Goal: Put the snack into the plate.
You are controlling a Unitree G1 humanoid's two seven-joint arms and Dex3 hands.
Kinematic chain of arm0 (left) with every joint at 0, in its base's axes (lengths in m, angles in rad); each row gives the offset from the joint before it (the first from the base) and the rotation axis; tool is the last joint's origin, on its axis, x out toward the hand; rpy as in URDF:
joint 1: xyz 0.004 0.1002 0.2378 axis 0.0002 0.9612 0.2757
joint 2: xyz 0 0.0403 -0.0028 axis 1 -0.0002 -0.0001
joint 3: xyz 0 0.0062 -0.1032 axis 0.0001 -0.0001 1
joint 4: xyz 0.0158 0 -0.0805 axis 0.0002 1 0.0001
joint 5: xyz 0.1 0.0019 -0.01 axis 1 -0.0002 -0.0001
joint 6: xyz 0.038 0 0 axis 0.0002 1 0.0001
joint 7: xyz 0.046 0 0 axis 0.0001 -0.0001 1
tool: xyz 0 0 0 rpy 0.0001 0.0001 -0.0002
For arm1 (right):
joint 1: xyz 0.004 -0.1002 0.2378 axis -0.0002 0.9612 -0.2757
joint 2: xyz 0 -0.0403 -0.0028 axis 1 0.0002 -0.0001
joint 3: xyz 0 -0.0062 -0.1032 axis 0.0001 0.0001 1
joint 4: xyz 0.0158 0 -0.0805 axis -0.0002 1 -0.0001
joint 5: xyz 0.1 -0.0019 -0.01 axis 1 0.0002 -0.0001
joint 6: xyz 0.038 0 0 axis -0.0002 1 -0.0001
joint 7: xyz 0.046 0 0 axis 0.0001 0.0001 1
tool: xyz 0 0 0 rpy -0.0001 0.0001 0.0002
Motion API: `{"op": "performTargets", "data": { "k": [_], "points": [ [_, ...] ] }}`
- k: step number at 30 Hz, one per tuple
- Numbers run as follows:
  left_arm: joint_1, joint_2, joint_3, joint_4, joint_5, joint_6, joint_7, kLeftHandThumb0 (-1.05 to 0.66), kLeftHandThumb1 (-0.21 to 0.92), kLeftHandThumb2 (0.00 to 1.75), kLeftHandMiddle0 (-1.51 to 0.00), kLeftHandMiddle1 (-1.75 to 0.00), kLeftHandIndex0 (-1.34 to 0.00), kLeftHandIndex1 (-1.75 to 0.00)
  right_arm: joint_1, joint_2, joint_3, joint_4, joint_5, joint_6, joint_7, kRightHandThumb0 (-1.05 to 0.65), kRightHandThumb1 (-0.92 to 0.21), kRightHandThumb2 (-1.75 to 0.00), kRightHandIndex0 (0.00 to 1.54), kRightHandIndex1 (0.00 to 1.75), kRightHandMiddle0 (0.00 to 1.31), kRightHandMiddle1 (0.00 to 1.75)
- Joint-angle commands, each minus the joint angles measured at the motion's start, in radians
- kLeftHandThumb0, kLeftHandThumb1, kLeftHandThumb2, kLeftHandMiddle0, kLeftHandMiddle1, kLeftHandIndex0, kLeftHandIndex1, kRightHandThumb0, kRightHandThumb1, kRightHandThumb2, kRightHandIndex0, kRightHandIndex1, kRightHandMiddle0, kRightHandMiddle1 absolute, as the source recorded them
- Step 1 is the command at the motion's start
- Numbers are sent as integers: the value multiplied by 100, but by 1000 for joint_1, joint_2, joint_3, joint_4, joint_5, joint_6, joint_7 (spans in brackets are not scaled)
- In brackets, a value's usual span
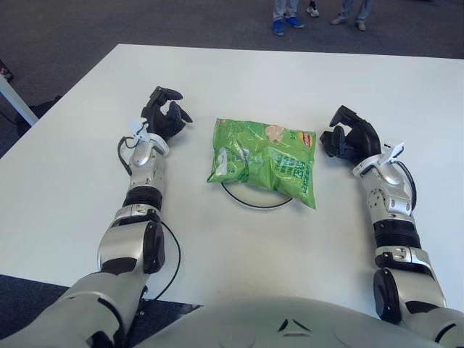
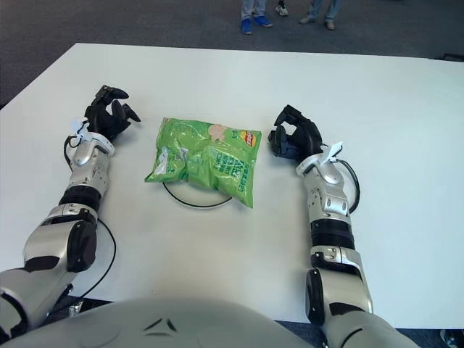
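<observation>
Fingers [image 1: 174,110] of the left hand [image 1: 164,118] are curling loosely inward and gripping nothing, with the hand showing to the left of the snack bag [image 1: 264,159] and clearly apart from it. On the other side, the right hand [image 1: 351,139] is showing just beside the bag's upper right corner, its dark fingers [image 1: 338,116] also bending inward into a loose claw with nothing between them; whether a fingertip is brushing the bag's edge cannot be told. Both forearms are reaching forward over the white bench [image 1: 239,72], and whether the hands are touching its surface cannot be told either.

The snack bag is lying flat near the middle of the bench, between the two hands. It is bright green and crinkled, with a pale picture near its top edge and a small red and yellow mark at its upper right corner. It is sitting on top of the plate [image 1: 250,203], covering most of it, so that only a thin dark curved rim is peeking out along the bag's lower edge and lower left side. The bag's lower right corner is sticking out past that rim onto the bare bench.

A thin black cable [image 1: 171,250] is looping beside the left upper arm, near the front edge of the bench. Beyond the far edge, on the dark floor, the feet of standing people [image 1: 284,22] are showing, one pair in blue shoes.
</observation>
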Motion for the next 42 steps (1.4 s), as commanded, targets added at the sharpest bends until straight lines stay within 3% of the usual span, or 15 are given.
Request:
{"op": "performTargets", "data": {
  "k": [1,11,26,42],
  "points": [
    [102,-22,-17,-59,-2,32,-17,-48,31,132,-118,-175,-61,-175,52,19,2,34,-24,34,-33,-47,-36,-126,132,175,58,175],
    [199,-22,-63,-191,9,80,-48,-53,20,146,-127,-175,-71,-175,49,39,-13,42,-37,5,-93,-47,-36,-126,133,175,58,175],
    [227,-43,-77,-218,-18,120,-86,-53,19,147,-134,-175,-72,-175,59,50,-16,27,-37,-17,-134,-47,-36,-127,132,175,58,175],
    [262,-83,-100,-237,-6,52,-104,-51,24,141,-131,-175,-68,-175,66,63,-34,29,-23,-75,-126,-48,-32,-131,132,175,61,175]
  ]
}}
